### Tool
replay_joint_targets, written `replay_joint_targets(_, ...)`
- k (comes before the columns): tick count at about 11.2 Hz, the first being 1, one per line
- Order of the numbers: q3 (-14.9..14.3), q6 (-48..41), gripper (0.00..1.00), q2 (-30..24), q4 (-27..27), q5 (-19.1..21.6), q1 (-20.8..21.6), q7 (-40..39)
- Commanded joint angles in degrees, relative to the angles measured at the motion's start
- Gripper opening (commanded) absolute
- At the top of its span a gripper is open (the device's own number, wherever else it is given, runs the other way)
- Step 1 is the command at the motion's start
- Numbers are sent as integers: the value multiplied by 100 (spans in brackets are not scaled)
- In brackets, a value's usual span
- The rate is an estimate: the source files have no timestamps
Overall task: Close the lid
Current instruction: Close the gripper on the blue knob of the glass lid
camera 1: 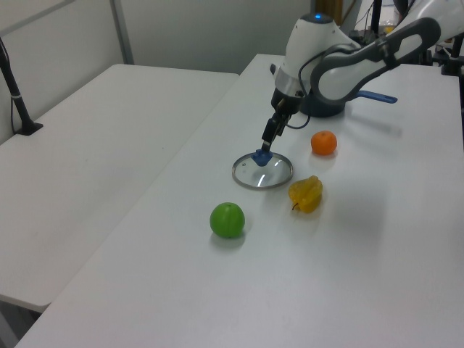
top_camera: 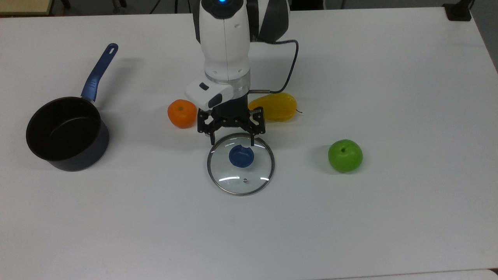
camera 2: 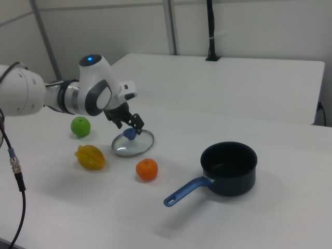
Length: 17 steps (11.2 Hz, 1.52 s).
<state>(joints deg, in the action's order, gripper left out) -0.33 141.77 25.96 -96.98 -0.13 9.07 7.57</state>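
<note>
Top view — one lid (top_camera: 241,164), one pan (top_camera: 66,133), three fruits, hand (top_camera: 232,141) spread, empty

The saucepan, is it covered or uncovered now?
Uncovered: the saucepan stands open and empty, and the lid lies flat on the table, apart from it.

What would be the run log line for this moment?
phase: approach | gripper: open, above lid far edge, near knob | lid: flat on table | pot: uncovered
</note>
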Motion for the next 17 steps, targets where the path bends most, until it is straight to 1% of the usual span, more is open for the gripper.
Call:
replay_joint_targets(1, -38, 412, 100, 208, 30, -31, 59, 359)
replay_joint_targets(4, -38, 483, 100, 270, 56, -75, 130, 630)
replay_joint_targets(5, -38, 483, 100, 278, 56, -171, 191, 832)
replay_joint_targets(8, -38, 666, 100, 393, 56, -926, 253, 1465)
replay_joint_targets(11, -38, 729, 100, 454, 152, -989, 253, 1581)
replay_joint_targets(12, -38, 729, 95, 463, 153, -1015, 253, 1581)
replay_joint_targets(13, -38, 729, 87, 463, 153, -1077, 253, 1581)
replay_joint_targets(14, -38, 721, 77, 463, 153, -1086, 253, 1581)
replay_joint_targets(15, -38, 720, 75, 472, 153, -1095, 253, 1572)
replay_joint_targets(17, -38, 720, 75, 480, 144, -1182, 253, 1572)
